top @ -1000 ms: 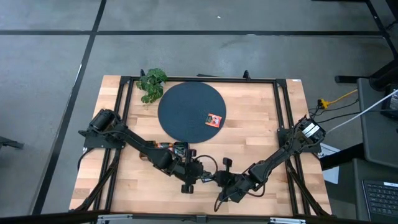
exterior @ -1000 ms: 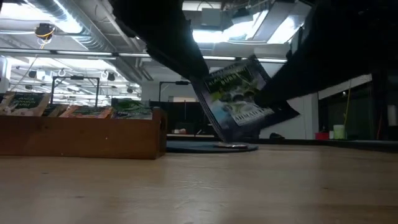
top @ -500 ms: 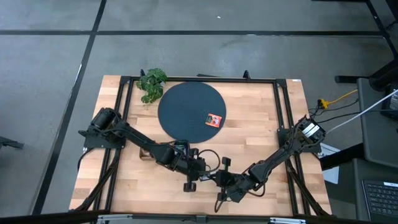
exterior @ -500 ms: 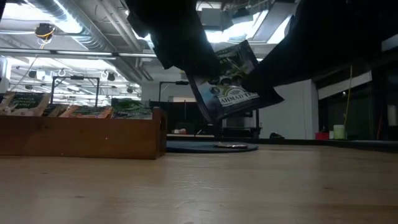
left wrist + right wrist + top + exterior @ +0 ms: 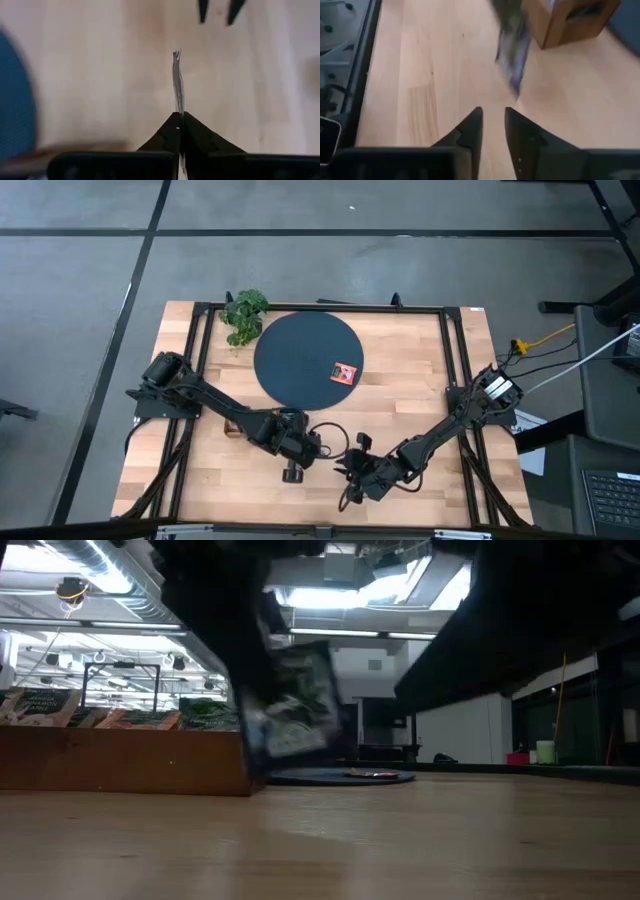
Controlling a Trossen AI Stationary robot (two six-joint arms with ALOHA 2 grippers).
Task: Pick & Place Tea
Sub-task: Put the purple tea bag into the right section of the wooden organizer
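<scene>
The left gripper [image 5: 179, 131] is pinching a dark tea sachet [image 5: 177, 82] edge-on between its pressed-together fingers, the packet's long axis running straight out ahead of the fingertips. Seen from above, this gripper [image 5: 297, 450] is hanging just off the near rim of the dark disc [image 5: 300, 355], toward the front of the table. From table height the sachet [image 5: 292, 710] is showing as a dark, light-labelled square held clear of the wood, though it is blurred there, so its exact tilt is probably not worth calling.

The right gripper [image 5: 493, 131] is standing with its fingers slightly parted and nothing between them; it [image 5: 352, 472] is sitting a little farther from the disc than the left one, and the sachet is lying ahead of it and apart from its tips. So the left arm is the nearer, and the only one gripping, and the disc is lying off to the side of the packet's long axis.

An orange-red sachet [image 5: 345, 371] is already resting on the disc near its right edge. The wooden tray [image 5: 130, 755] (more sachets standing in it) is sitting beside the disc.

The table [image 5: 420, 380] is pale bare butcher-block, flat and open around the disc. Beyond it, a lit workshop ceiling [image 5: 90, 610] is showing.
</scene>
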